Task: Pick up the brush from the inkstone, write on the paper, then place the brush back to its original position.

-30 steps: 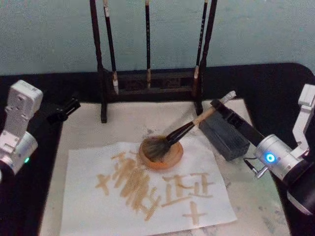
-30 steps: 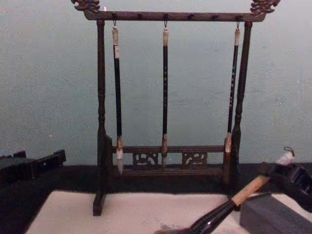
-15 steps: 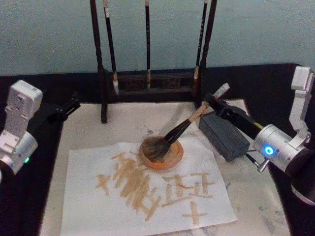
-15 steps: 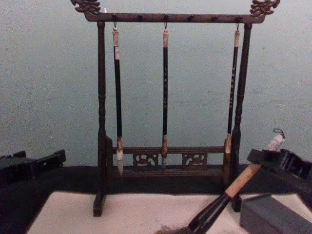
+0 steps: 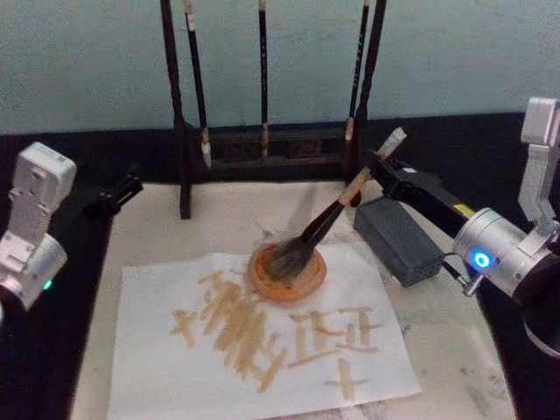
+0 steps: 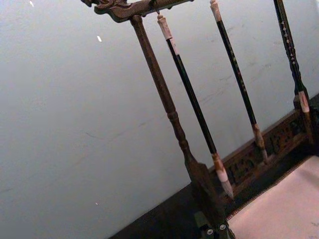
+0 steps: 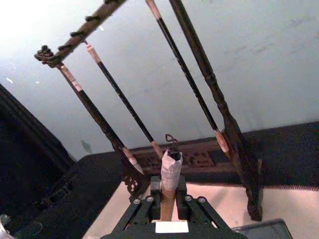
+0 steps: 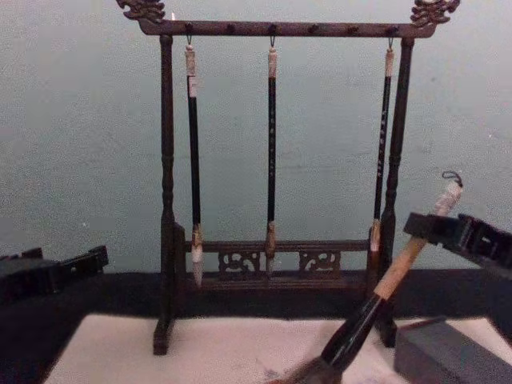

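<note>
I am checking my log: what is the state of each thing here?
brush: tilted, held near its cap by right gripper, bristles in orange dish
inkstone: nothing on it, right of dish
paper: flat, tan strokes on it
three thin brushes: hanging from rack
left gripper: parked at left

Light falls dim and flat across my desk (image 5: pixel 455 149), with faint, soft shadows; the paper (image 5: pixel 157 367) is its brightest patch. A blue lamp (image 5: pixel 479 259) glows at my right side, a green lamp (image 5: pixel 46 284) at my left. In my right wrist view, glare whitens one corner of the wall (image 7: pixel 25 25).
</note>
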You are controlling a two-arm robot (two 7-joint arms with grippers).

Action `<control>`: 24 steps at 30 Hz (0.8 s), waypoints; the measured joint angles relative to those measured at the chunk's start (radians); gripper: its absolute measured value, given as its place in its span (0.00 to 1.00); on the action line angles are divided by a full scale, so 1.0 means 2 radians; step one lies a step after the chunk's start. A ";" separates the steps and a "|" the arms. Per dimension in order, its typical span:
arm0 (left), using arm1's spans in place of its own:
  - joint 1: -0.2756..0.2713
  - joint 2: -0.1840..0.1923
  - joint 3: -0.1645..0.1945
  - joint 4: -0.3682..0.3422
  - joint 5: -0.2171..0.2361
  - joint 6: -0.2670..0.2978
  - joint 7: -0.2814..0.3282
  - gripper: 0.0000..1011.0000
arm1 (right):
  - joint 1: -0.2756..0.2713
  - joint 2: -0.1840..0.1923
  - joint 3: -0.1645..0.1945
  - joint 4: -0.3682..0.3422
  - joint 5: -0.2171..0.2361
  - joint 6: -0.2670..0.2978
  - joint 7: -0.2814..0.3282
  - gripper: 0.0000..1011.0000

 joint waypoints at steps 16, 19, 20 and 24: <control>0.000 0.000 0.000 0.000 0.000 0.000 0.000 0.99 | 0.005 0.022 -0.019 -0.048 -0.087 0.016 -0.001 0.18; 0.000 0.000 0.000 0.000 0.000 0.000 0.000 0.99 | 0.008 0.025 -0.023 -0.055 -0.104 0.020 0.001 0.18; 0.000 0.000 0.000 0.000 0.000 0.000 0.000 0.99 | 0.008 0.026 -0.025 -0.057 -0.108 0.021 0.002 0.18; 0.000 0.000 0.000 0.000 0.000 0.000 0.000 0.99 | 0.014 0.034 -0.035 -0.069 -0.141 0.023 0.009 0.18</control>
